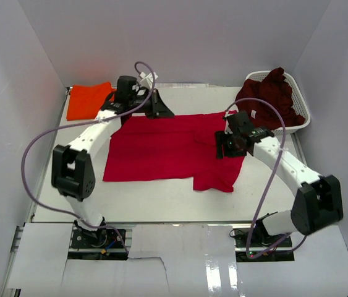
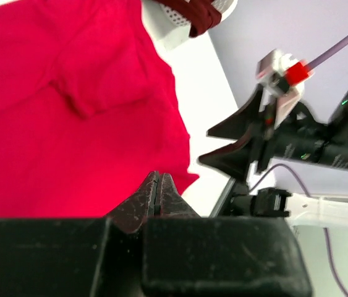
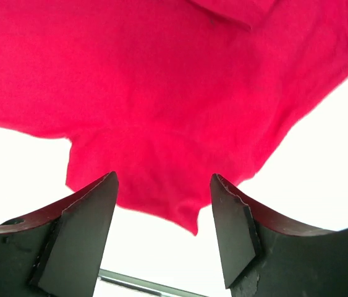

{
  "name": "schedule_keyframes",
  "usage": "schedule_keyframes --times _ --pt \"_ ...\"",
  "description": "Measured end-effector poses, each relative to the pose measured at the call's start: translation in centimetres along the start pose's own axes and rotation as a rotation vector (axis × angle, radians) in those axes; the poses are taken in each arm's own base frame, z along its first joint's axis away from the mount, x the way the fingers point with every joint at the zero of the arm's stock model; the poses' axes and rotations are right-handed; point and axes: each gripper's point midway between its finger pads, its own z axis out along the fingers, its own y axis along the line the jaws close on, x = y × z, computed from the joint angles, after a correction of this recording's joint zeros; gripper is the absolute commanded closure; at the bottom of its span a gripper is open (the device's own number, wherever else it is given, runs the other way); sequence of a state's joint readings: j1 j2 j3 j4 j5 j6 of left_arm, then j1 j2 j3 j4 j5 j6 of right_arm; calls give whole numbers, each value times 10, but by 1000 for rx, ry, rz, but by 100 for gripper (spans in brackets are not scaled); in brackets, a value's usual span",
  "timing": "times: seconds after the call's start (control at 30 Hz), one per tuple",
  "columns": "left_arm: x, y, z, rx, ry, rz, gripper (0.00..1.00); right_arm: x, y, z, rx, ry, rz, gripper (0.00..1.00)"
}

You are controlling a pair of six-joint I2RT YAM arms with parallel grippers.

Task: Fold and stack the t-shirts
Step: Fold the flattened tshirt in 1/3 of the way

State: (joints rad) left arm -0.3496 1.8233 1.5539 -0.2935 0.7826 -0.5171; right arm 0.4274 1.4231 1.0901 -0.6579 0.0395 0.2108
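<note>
now left hand [image 2: 157, 182] fingers pressed together over red t-shirt [image 1: 161, 151]; right hand [image 3: 162, 180] spread apart above it, empty.

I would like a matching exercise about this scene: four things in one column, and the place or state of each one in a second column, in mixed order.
Things:
1. red t-shirt
2. orange t-shirt
3. maroon t-shirt
4. right gripper

Places or states:
a. heaped in the white basket
b. open, over the red t-shirt
c. at the far left corner of the table
d. spread flat mid-table

Pairs: 1-d, 2-c, 3-a, 4-b.
</note>
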Motion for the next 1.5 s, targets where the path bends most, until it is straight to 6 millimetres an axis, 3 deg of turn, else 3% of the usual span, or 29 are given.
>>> schedule_keyframes --times 0.07,0.13,0.33,0.43,0.5,0.87,1.13,1.5 --pt "15 -4 -24 -19 -19 10 97 7 0 -12 -9 -32 18 32" --pt "38 1 -33 -33 1 -11 99 17 -1 -17 -10 -34 39 32" --pt "131 54 -19 -78 161 -178 100 63 -10 5 18 88 99 35" --pt "159 66 -18 -97 207 -230 100 73 -16 15 31 133 130 43" --pt "162 68 -17 -94 205 -228 100 70 -22 24 38 134 144 50" --pt "157 76 -12 -111 150 -196 100 57 -29 58 59 165 169 51" --pt "170 93 -6 -139 150 -244 100 56 -31 75 67 198 167 53" --pt "195 119 6 -199 181 -286 100 34 -37 86 64 178 169 52"
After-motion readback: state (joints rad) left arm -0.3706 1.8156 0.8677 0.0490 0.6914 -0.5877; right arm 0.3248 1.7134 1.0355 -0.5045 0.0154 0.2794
